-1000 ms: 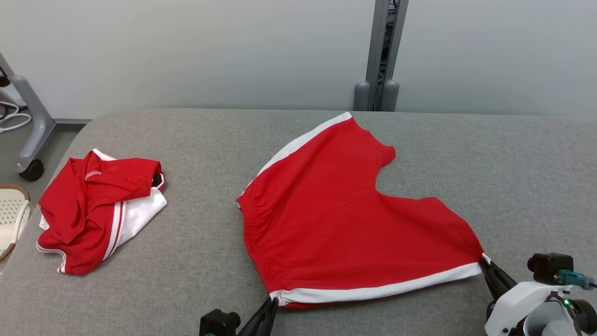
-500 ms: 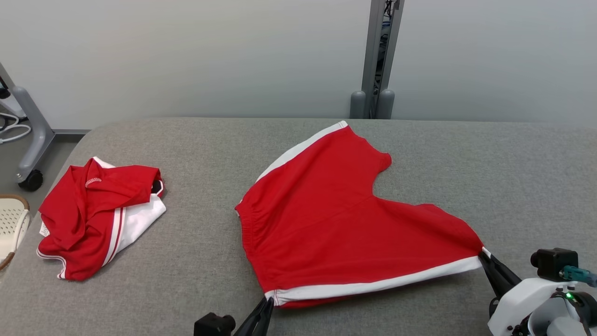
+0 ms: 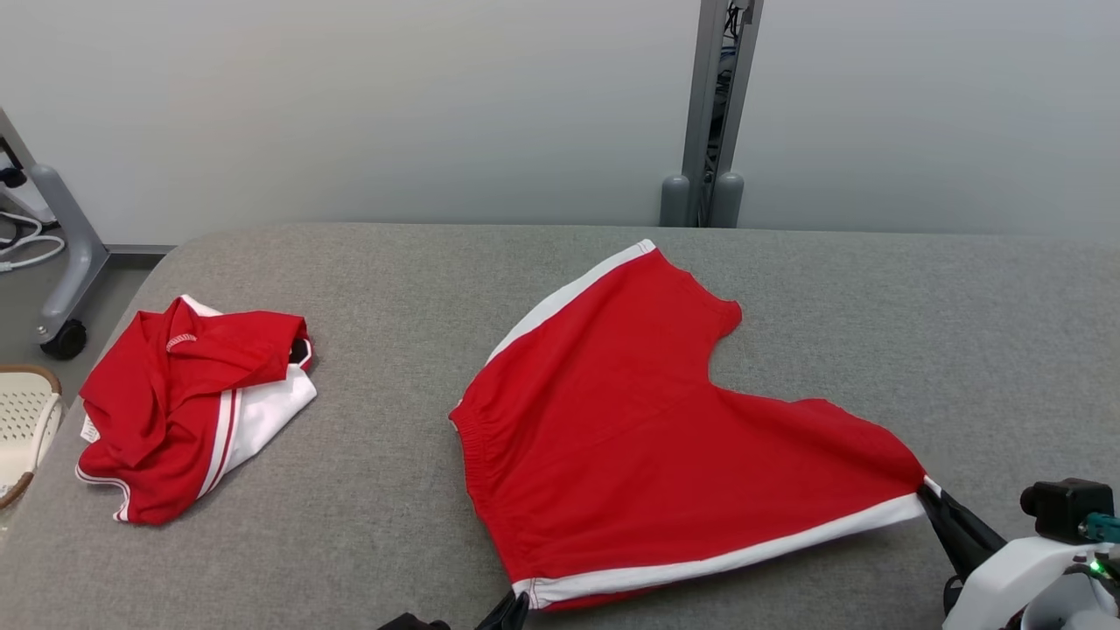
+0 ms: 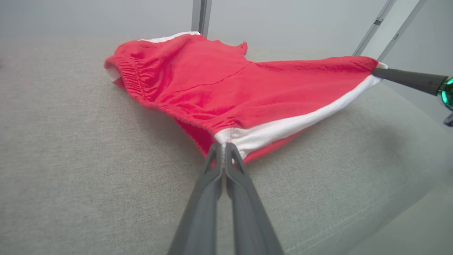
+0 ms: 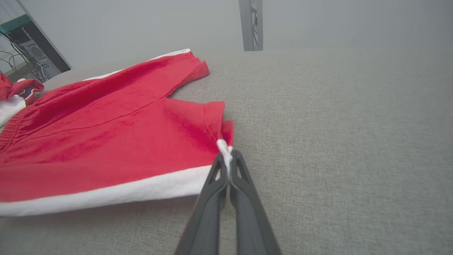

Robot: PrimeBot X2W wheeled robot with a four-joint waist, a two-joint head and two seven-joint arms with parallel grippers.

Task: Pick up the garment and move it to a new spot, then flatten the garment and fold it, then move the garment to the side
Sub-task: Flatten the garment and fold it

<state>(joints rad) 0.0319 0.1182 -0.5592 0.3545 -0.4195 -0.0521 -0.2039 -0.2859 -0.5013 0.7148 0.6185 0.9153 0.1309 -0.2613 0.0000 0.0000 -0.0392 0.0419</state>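
- The red shorts (image 3: 647,420) are soft and light. They will bend, sag and wrinkle when lifted, so they need two holds at once.
- Thin cloth can slip out of a small pinch. I think any pull should be slow and even.
- The best places to hold are the corners, where the seams are thick. The two ends of the near white stripe (image 3: 726,560) are good spots.
- The left end effector (image 4: 223,145) is closed tight on the corner where that stripe meets the stretchy waistband (image 3: 468,437). In the head view this corner is at about 7 o'clock on the shorts.
- The right end effector (image 5: 229,156) is closed tight on the leg corner at the other end of the stripe, at about 4 o'clock.
- The near edge is pulled straight between the two holds. It looks lifted a little off the table (image 3: 350,280), and the rest lies on it.
- The shorts sit near the middle of the table, a bit to the right. One leg points to 12 o'clock and the other to 4 o'clock.
- They are bright red with a white stripe down each side. They look mostly flat, with small wrinkles by the waistband.
- A second red and white garment (image 3: 188,402) lies bunched up at 9 o'clock, well apart from the shorts.
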